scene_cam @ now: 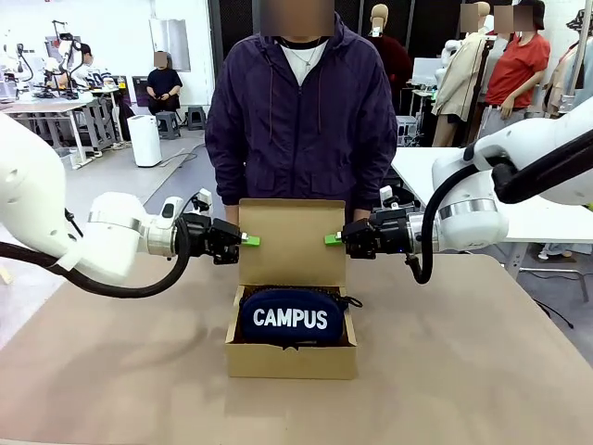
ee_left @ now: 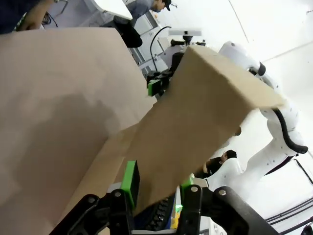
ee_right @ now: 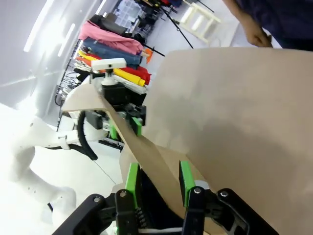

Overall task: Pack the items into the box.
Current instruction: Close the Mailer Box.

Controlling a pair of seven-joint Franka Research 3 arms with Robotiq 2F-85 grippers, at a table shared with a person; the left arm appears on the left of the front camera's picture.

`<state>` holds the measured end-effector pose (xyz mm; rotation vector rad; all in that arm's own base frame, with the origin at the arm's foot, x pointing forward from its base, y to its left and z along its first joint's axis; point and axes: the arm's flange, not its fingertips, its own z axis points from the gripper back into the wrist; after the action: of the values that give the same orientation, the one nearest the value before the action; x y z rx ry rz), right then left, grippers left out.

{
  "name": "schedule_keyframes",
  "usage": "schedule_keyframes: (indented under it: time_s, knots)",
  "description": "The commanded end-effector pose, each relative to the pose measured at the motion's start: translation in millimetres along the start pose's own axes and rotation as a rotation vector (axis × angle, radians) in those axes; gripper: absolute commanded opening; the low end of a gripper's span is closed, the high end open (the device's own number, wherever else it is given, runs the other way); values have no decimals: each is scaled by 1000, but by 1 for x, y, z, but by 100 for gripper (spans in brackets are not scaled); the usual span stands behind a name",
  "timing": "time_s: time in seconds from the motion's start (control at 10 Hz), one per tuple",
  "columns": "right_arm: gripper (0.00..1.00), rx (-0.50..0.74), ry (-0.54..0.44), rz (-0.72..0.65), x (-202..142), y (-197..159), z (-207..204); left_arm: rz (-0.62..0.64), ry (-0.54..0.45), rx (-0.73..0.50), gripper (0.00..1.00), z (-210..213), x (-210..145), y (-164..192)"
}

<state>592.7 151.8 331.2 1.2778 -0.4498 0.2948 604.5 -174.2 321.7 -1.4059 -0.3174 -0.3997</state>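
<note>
The small brown cardboard box sits mid-counter, the navy "CAMPUS" zip pouch inside. Its raised flap lid is pinched at 9 o'clock by the left tool and at 3 o'clock by the right tool, each narrowly parted across the flap's edge.

Brown tabletop in the foreground, spanning the frame's width. Behind it, a pale grey floor runs back to a white rear wall at left and a dark panelled wall at centre. A white floor-standing unit sits on the floor at left, near workbenches where a seated person in black is visible. At right, a white table stands before a person in a red top. In the right wrist view, coloured garments hang from a rail under bright, even overhead lighting.
</note>
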Motion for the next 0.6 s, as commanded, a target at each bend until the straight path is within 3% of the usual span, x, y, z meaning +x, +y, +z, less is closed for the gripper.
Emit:
schedule_keyframes:
  time_s: [0.0,0.1,0.2,0.5]
  knots:
    - [44,49,-42,48,-15,9,3,-50,12,29,44,4,-7,-3]
    - [44,35,-34,43,-16,9,4,-42,-62,60,44,9,-10,-7]
    - [44,17,-14,18,-4,5,2,-8,12,6,44,-2,-2,1]
    - [44,17,-14,18,-4,5,2,-8,12,6,44,-2,-2,1]
